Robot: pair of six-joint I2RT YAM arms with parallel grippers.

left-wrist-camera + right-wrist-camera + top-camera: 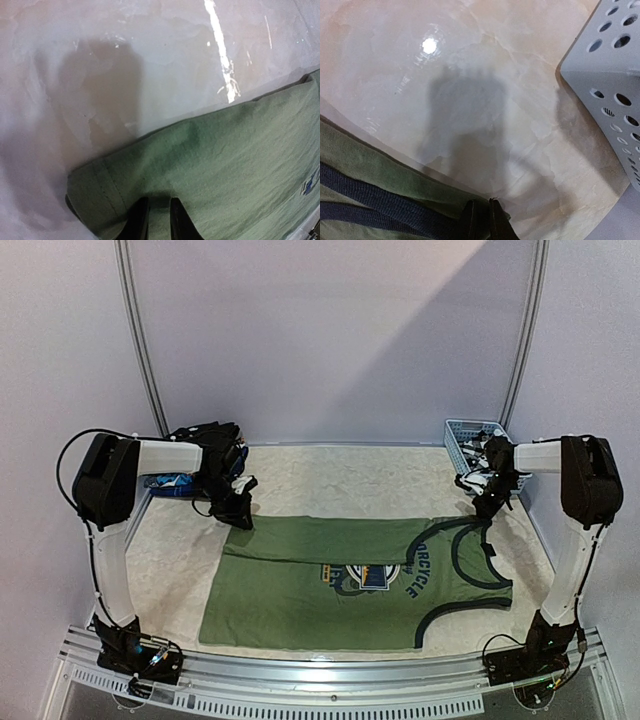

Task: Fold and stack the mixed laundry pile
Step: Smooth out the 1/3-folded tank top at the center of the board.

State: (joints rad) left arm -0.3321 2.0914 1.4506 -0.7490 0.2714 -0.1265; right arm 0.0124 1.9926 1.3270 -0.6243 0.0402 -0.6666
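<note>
Top external view: shirt [300, 590] lies flat on desk [330, 475]; left jaws part open at its far-left corner, right jaws clamped on its far-right shoulder; soft, light cloth, likely best held by corners.

Light's soft with a pinkish tint, coming from overhead, and the back wall [330, 340] has a darker diagonal wedge top right. The glossy table [150, 30] throws a long white glare streak in the left wrist view and a round hotspot in the right one, plus fuzzy dark shadows. Top view's kinda low-res, but the olive-green tank top [225, 165] wrinkles read fine up close.
</note>
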